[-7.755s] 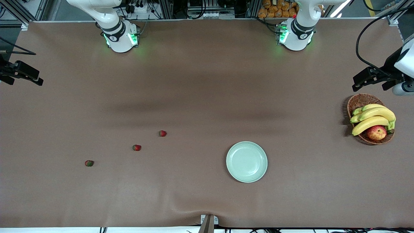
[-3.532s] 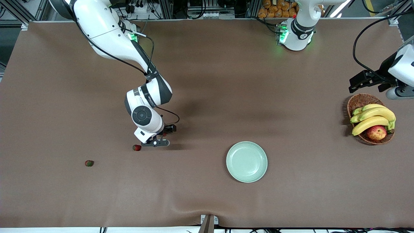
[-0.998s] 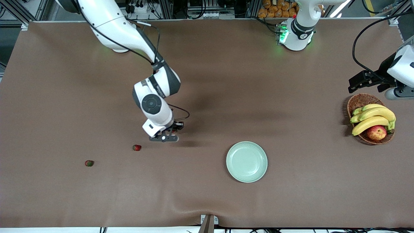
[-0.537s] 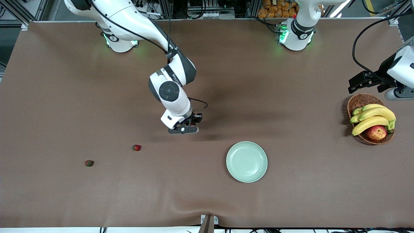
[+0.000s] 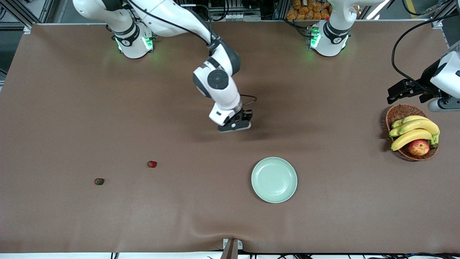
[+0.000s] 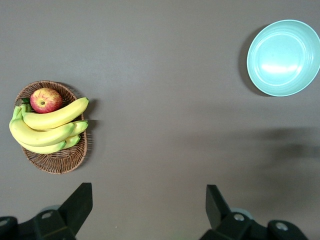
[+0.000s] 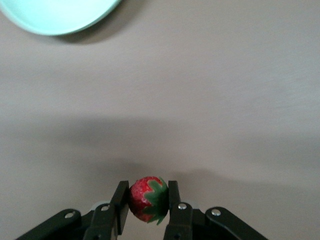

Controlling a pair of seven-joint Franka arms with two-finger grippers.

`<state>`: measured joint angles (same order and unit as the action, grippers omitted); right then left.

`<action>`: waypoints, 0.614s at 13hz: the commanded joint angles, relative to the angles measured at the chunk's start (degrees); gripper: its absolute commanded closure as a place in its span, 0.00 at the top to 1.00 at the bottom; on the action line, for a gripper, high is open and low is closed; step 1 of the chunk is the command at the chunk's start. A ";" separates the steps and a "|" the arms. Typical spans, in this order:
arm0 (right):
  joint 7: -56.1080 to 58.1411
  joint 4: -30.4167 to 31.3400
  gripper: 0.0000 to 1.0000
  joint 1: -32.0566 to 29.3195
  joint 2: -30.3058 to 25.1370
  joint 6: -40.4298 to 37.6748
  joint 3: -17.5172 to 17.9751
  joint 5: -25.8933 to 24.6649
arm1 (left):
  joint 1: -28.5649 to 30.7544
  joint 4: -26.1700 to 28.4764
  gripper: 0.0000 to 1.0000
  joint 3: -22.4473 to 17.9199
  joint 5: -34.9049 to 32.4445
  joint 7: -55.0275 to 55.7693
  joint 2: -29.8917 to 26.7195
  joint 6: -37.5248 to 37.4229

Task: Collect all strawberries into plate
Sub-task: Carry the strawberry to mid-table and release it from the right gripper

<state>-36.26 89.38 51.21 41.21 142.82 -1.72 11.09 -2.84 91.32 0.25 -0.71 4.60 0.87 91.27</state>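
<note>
Right end effector point(image 7: 145, 202) pinches a small red strawberry point(image 7: 147, 199) over the brown bench point(image 5: 72, 108), at 11 o'clock from the round mint-green plate point(image 5: 274, 180); left end effector point(image 6: 147, 210) waits wide open above the brown wicker basket point(image 5: 399, 113).

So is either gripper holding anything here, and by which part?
The right gripper, over bare table, pinches a strawberry across its red sides, leafy top showing between the fingers. The left gripper, waiting above the basket, is open and empty.

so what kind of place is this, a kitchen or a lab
Most likely a robot lab: two arms bolted along a table under a brown cloth, metal framing and cables at the edge, and staged props, a plate and a fruit basket.
</note>
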 commanded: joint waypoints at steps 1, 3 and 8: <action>-5.11 -8.14 0.00 4.58 7.72 3.77 -0.92 0.34 | 0.21 -0.70 1.00 0.01 0.88 -0.38 0.45 -0.75; -7.06 -12.19 0.00 6.26 11.69 4.75 -1.18 0.16 | 0.21 -0.70 1.00 0.01 0.88 -0.38 0.54 -0.75; -7.07 -15.90 0.00 7.14 15.13 4.93 -1.18 0.16 | 0.03 -0.70 1.00 0.01 0.88 -0.65 1.33 -0.75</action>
<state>-42.44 77.13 57.49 53.90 148.26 -2.27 11.07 -2.88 91.38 0.27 -0.71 4.60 1.63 91.27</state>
